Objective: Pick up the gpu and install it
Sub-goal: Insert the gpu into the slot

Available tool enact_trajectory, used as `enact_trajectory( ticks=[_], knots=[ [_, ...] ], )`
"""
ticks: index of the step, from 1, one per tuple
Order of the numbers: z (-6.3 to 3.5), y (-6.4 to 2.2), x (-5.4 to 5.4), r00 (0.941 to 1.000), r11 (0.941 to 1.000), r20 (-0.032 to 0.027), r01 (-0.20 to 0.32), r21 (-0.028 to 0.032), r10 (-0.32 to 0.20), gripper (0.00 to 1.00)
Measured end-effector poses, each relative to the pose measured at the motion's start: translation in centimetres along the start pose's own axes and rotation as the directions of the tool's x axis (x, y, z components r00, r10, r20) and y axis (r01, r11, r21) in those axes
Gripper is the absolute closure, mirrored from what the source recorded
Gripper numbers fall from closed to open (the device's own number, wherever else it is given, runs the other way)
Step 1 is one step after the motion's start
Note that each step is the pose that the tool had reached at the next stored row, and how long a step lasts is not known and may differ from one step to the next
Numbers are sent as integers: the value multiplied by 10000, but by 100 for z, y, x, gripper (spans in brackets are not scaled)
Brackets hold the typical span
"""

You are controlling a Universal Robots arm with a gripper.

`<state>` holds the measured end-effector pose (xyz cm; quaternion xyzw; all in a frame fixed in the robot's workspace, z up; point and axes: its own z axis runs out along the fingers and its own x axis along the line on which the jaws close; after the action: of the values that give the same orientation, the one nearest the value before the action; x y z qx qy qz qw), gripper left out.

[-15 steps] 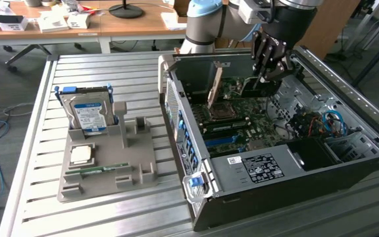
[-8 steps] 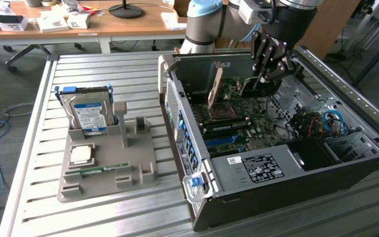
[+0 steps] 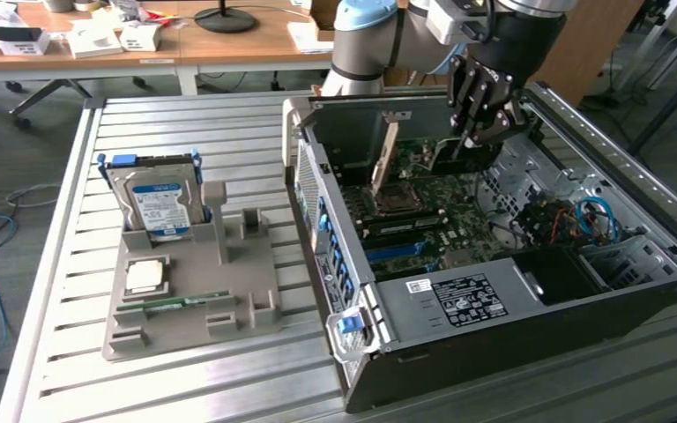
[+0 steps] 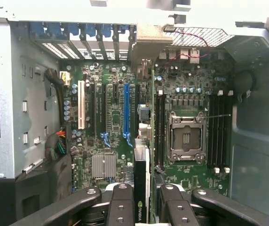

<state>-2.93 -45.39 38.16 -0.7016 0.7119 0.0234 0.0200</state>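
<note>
The gpu [image 4: 140, 181] hangs edge-on between the two black fingers of my gripper [image 4: 145, 189], a black strip with a green logo on it. The gripper is shut on it. In the exterior view the gripper [image 3: 488, 132] sits over the far part of the open computer case [image 3: 492, 304], and the gpu [image 3: 447, 156] shows as a dark piece with a brownish edge just below the fingers, above the motherboard [image 3: 415, 216]. In the wrist view the card lines up between the blue expansion slot [image 4: 126, 113] and the processor socket [image 4: 186, 136].
On the slatted table, at the exterior view's left, a grey holder [image 3: 239, 291] carries an upright hard drive [image 3: 156, 198], a small square chip [image 3: 145, 275] and a green memory stick [image 3: 174, 302]. Case walls, a brown upright strip [image 3: 383, 159] and cables [image 3: 591, 216] surround the gripper.
</note>
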Motion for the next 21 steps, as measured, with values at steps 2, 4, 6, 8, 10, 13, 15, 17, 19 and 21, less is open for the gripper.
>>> enact_trajectory(
  ticks=[2,4,6,8,10,13,15,17,19,21],
  knots=[
    [15,0,2,10000,10000,-3,0,-1,0,74],
    [34,0,3,10000,10000,-4,0,-1,0,74],
    [55,0,4,10000,10000,-4,0,-2,0,74],
    [80,0,5,10000,10000,-3,1,-1,-1,74],
    [100,-1,7,10000,10000,-4,0,-1,0,74],
    [132,-1,8,10000,10000,-2,0,-1,0,74],
    [154,-1,10,10000,10000,-4,0,-2,0,74],
    [178,-1,11,10000,10000,-5,0,-2,0,74],
    [203,-1,13,10000,10000,-4,0,-2,0,74],
    [231,-1,14,10000,10000,-3,0,-1,0,74]
  ],
)
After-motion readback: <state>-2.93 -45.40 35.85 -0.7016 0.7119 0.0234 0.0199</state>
